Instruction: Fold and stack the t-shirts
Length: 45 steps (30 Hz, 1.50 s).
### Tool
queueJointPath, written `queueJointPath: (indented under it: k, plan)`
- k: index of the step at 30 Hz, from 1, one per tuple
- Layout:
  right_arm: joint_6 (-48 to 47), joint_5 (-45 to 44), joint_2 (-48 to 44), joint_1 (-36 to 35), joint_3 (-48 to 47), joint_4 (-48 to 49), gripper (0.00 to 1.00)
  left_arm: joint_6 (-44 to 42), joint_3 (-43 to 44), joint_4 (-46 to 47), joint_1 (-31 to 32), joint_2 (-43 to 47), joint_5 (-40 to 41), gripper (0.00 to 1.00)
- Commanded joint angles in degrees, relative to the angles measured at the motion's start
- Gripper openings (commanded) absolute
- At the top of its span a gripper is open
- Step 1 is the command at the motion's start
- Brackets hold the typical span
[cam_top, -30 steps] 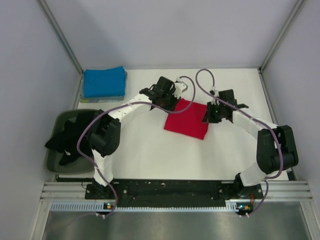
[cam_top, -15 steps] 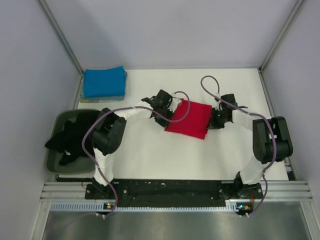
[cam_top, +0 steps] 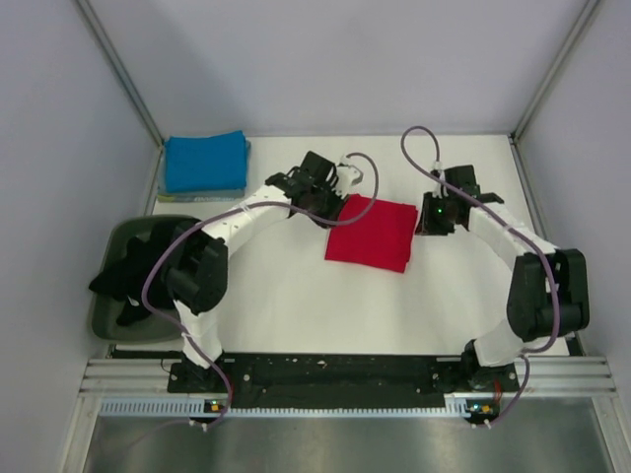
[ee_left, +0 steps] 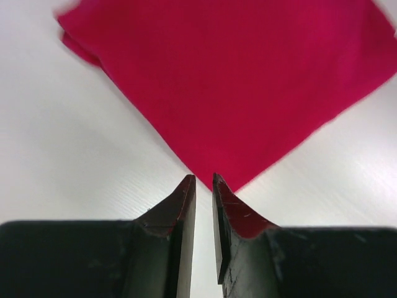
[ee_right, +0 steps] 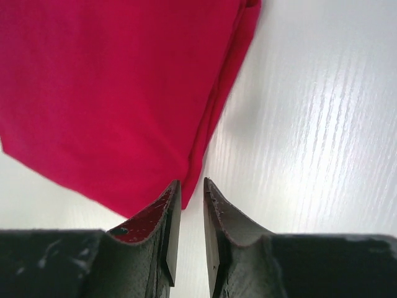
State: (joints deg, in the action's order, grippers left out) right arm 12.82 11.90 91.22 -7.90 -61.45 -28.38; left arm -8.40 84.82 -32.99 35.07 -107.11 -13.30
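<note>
Here's the red t-shirt [cam_top: 370, 234], folded down to a neat rectangle in the middle of the bench [cam_top: 286, 305], and you've got an arm at each near corner. The left gripper [cam_top: 333, 203] sits just off the near left corner. Its fingers [ee_left: 180, 205] are only a slit apart, with nothing between them, and the corner of the cloth points straight at the tips. The right gripper [cam_top: 427, 224] is the same story at the near right corner: narrow gap, no cloth in it, the layered side edge running down towards its left finger.

My read is that the fold is done and the carry to the stack comes next, so set this grasp up properly. Open wider before you go in, because that side edge shows more than one layer and you want all of them, not just the top sheet. Come in low along the bench and slide the lower finger under the whole bundle. Close both sides together.

Lift evenly and keep the two corners as far apart as they are now, or the middle will sag and the fold may spill open. The blue stack [cam_top: 205, 163] waits at the back left corner. Match edges over it, lay the far side down first, then let go together. The black shirt [cam_top: 138, 271] in the tub [cam_top: 99, 320] is yet to be done.
</note>
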Motion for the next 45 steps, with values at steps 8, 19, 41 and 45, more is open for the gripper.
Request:
queueJointPath:
  k: [8, 19, 41, 45]
  plan:
    - [6.16, 11.38, -12.64, -3.7, 10.9, 7.63, 0.12, -13.02, 39.27, -7.96, -2.02, -24.19, 0.9, 0.03]
    - [11.0, 15.96, -6.06, -3.7, 15.39, 15.63, 0.01, -28.94, 32.51, -0.23, -0.62, -23.93, 1.08, 0.0]
    - [8.28, 11.75, -2.45, -3.79, 14.52, 11.07, 0.02, -22.72, 42.97, 7.59, -3.08, -35.45, 16.01, 0.0]
    - [7.14, 9.2, -3.59, -3.79, 12.59, 8.44, 0.09, -11.85, 44.47, 4.79, -4.74, -32.04, 17.09, 0.13]
